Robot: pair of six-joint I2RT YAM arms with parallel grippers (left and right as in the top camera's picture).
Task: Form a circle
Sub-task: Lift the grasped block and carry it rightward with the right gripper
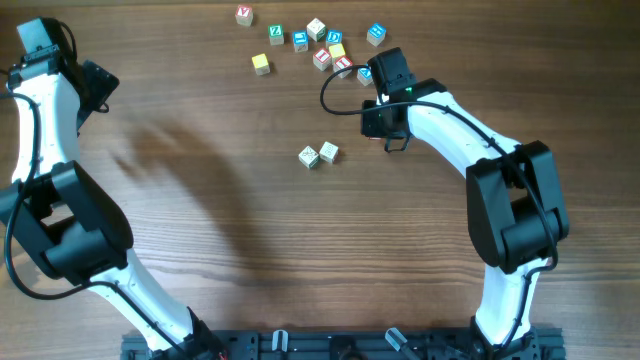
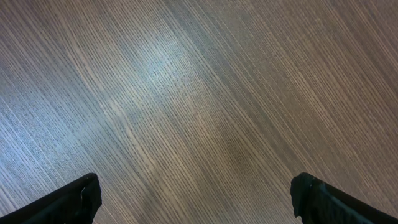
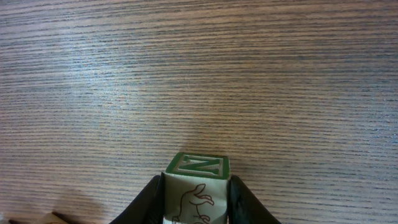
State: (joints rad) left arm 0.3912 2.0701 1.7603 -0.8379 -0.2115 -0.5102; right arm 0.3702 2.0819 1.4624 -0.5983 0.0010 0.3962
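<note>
Green-N cube (image 3: 198,167) in R gripper (image 3: 197,190)

I read the counter (image 2: 199,93) as smooth wood or wood-look veneer with fine, straight grain and a soft satin sheen under the light. The letter block (image 3: 198,167) in the right end effector (image 3: 197,183) looks wooden, with matt cream faces, a green painted border and a printed line drawing. The fingers (image 3: 149,202) look like matt black plastic. The right arm shell (image 1: 450,125) is glossy white, and its joint housing (image 1: 515,205) is black.
</note>
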